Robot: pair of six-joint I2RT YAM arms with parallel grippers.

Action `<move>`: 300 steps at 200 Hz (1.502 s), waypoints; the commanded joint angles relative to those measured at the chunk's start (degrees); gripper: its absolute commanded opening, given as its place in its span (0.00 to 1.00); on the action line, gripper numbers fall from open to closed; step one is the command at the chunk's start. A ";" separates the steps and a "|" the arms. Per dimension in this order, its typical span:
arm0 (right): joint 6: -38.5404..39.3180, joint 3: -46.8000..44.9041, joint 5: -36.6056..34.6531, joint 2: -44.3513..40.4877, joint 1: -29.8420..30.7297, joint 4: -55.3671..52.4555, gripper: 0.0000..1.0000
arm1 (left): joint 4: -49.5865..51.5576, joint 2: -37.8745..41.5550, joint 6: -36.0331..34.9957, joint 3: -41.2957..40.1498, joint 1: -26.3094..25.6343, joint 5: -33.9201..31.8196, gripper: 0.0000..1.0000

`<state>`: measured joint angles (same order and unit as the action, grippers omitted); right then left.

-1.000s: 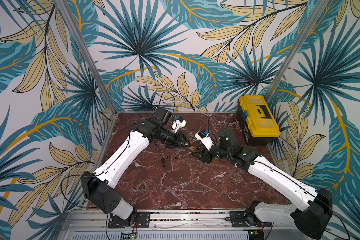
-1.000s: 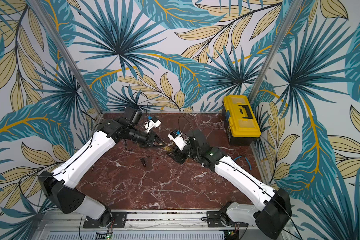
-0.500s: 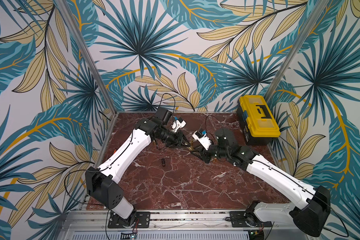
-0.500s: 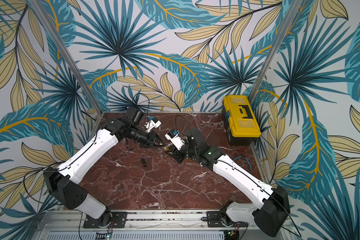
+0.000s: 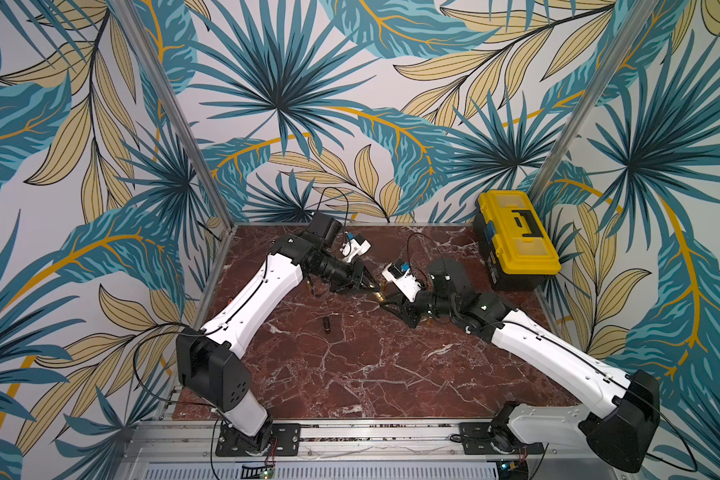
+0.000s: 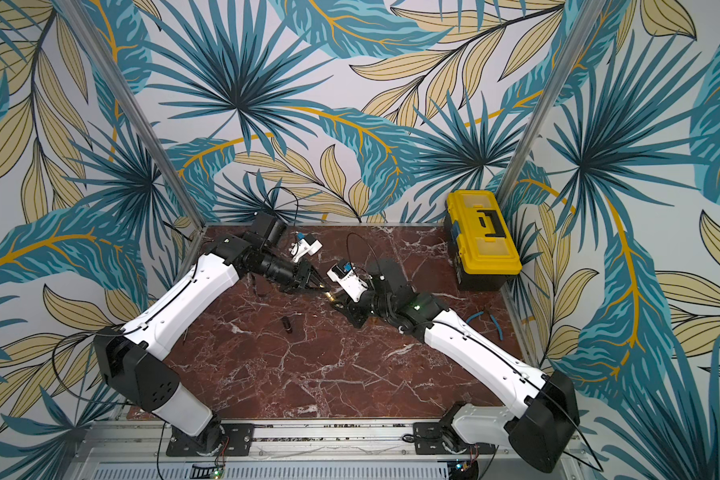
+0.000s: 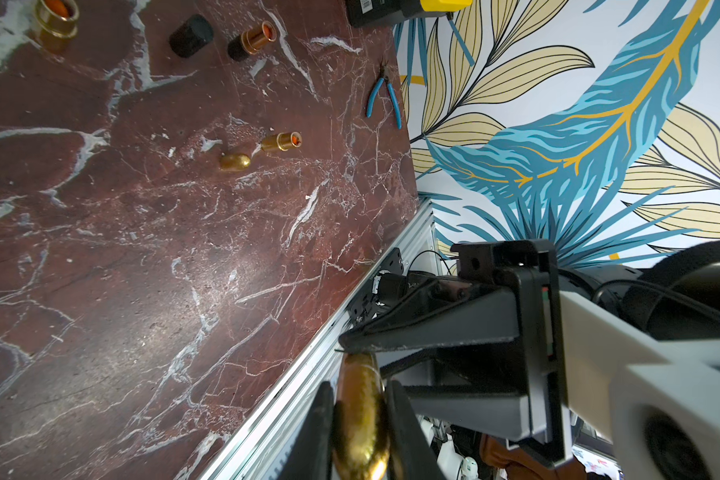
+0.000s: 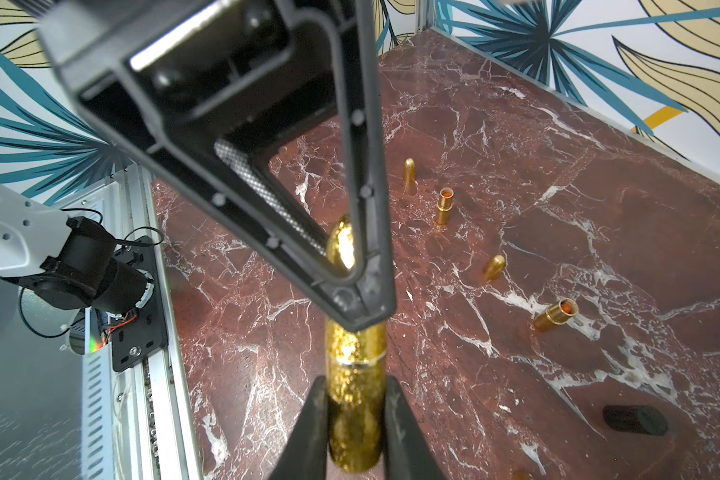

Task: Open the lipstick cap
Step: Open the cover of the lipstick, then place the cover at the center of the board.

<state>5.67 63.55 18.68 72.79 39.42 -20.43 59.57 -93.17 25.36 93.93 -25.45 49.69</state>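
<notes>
Right wrist view shows the right end effector (image 8: 355,380) gripping the gold lipstick (image 8: 355,415) at its base; the left end effector (image 8: 360,311) pinches the cap (image 8: 356,343), seemingly still seated.

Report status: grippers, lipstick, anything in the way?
Left gripper shut on cap. Right gripper shut on lipstick base. Cap still seated. Opened tubes, spare caps on table, apart.
</notes>
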 commanded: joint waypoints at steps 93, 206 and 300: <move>-0.26 -3.40 -11.04 -4.93 1.98 -8.92 0.07 | 5.93 -5.06 -7.21 9.38 6.57 -17.75 0.02; -7.34 -8.82 -19.92 -17.66 1.98 -5.23 0.08 | -8.01 -13.75 -2.16 -1.60 -12.67 -45.65 0.03; -7.75 -10.46 -21.55 -15.79 1.98 -2.23 0.08 | -17.15 -20.19 -2.99 -6.28 -16.54 -54.50 0.03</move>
<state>-1.72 53.84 -1.78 56.53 41.19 -23.88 45.12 -111.57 22.76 88.62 -41.56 -0.97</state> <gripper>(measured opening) 0.210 0.204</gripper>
